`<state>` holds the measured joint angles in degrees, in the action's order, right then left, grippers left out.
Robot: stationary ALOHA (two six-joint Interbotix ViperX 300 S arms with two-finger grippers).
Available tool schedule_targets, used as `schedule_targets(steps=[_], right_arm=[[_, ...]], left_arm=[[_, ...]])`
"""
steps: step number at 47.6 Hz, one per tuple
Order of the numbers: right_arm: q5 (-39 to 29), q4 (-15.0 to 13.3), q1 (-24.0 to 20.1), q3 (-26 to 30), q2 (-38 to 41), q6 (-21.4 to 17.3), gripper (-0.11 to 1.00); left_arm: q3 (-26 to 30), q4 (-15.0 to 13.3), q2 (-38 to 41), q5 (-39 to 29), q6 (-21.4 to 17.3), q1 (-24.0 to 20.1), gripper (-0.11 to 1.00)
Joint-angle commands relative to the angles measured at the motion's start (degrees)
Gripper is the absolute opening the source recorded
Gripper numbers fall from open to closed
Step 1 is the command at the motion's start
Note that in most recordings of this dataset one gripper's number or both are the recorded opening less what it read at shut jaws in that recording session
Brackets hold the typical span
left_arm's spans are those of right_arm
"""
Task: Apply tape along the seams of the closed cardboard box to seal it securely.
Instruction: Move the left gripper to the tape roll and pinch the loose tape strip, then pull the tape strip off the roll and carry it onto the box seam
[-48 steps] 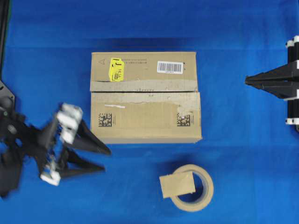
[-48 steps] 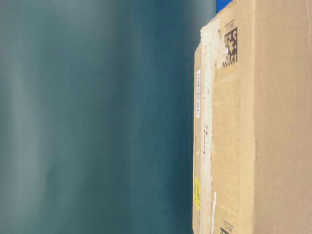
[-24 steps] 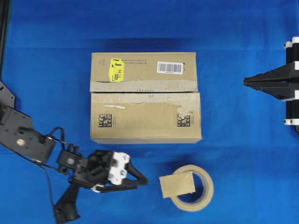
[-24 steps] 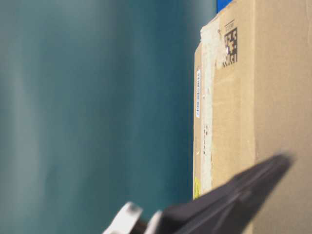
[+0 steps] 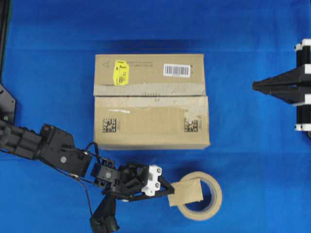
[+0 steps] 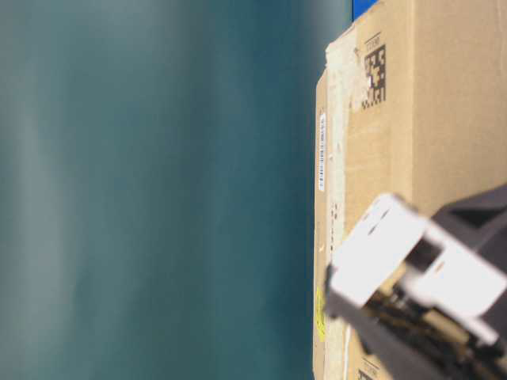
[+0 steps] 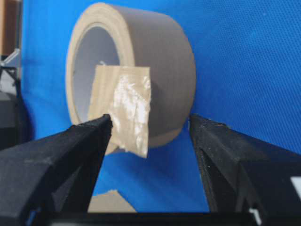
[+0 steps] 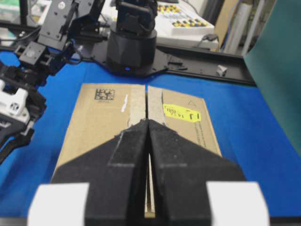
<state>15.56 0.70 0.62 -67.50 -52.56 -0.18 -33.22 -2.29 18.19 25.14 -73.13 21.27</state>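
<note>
The cardboard box (image 5: 150,102) lies closed in the middle of the blue table, with a yellow sticker and a white barcode label on top. Its seam (image 5: 146,96) runs across the full width between worn tape strips. The tape (image 5: 185,191), a tan rectangular piece, hangs from a beige tape roll (image 5: 209,201) in front of the box. My left gripper (image 5: 169,191) is open, its tips at the piece's left edge. In the left wrist view the tape (image 7: 124,110) hangs just ahead between the fingers (image 7: 89,141), untouched. My right gripper (image 5: 255,86) is shut and empty, right of the box.
The tape roll (image 7: 155,61) lies flat in the left wrist view. The left arm (image 5: 53,148) stretches in low from the left edge. In the table-level view the box (image 6: 428,119) fills the right side, with the left gripper's white body (image 6: 396,261) in front of it.
My left gripper has swung from the left side of the table rightward to the tape roll, still open. The right gripper, box and roll have not moved.
</note>
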Motion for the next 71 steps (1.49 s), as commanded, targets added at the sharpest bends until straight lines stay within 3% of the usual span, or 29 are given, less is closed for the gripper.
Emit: schedule_targets(steps=[1,23,39,59,71], right_arm=[[0.3,-0.2,0.0,0.8,0.6,0.2,0.00],[0.2,-0.3,0.1,0.6,1.6,0.5,0.00],[0.2,-0.3,0.0,0.5,2.3,0.6,0.00],[0.2,-0.3,0.1,0.4,2.8,0.6,0.00],[0.1,-0.3,0.1,0.4,3.2,0.6,0.00]], left_arm=[[2.1,-0.1,-0.3,0.3,-0.1,-0.2,0.64],[2.4,-0.1,0.0,0.3,0.1,-0.1,0.58],[2.1,-0.1,-1.2,0.2,1.1,-0.4,0.03],[2.0,0.1,-5.5,-4.5,0.0,-1.3,0.02],[1.0,0.2,-9.9,-7.1,-5.9,-2.5,0.02]])
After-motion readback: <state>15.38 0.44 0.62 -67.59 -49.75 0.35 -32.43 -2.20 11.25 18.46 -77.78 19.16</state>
